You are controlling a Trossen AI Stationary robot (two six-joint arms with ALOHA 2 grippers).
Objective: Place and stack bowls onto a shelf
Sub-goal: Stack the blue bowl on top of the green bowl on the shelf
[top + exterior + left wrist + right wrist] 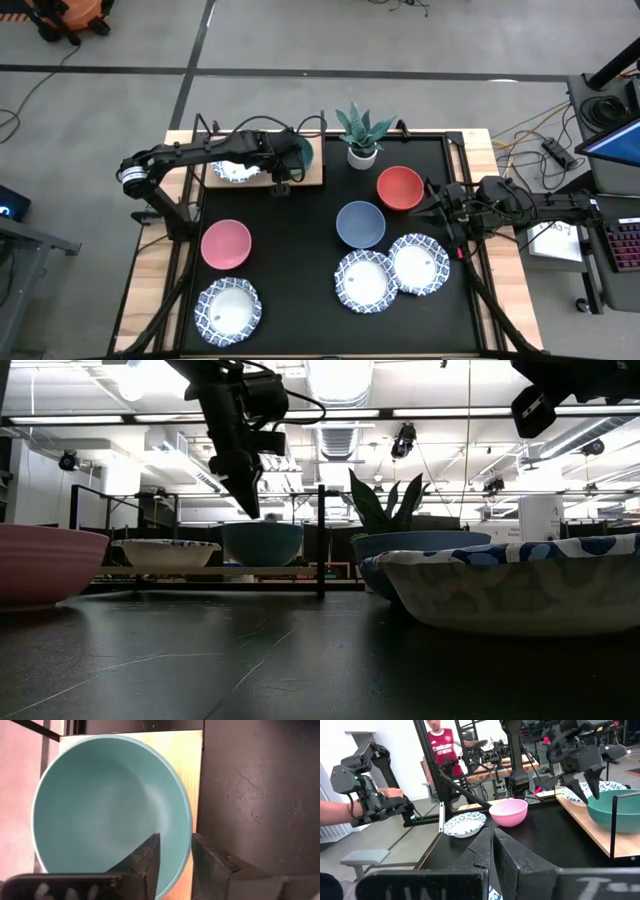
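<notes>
Left gripper [175, 862] astride green bowl [100, 805] rim

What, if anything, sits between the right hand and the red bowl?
Nothing visible. In the high view the right hand sits just beside the red bowl, with only bare black tabletop between them. The blue bowl lies off to one side, clear of that path.

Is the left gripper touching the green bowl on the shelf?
Cannot tell. In the left wrist view the left gripper's fingers straddle the green bowl's rim on the shelf, but neither contact nor gap shows plainly.
</notes>
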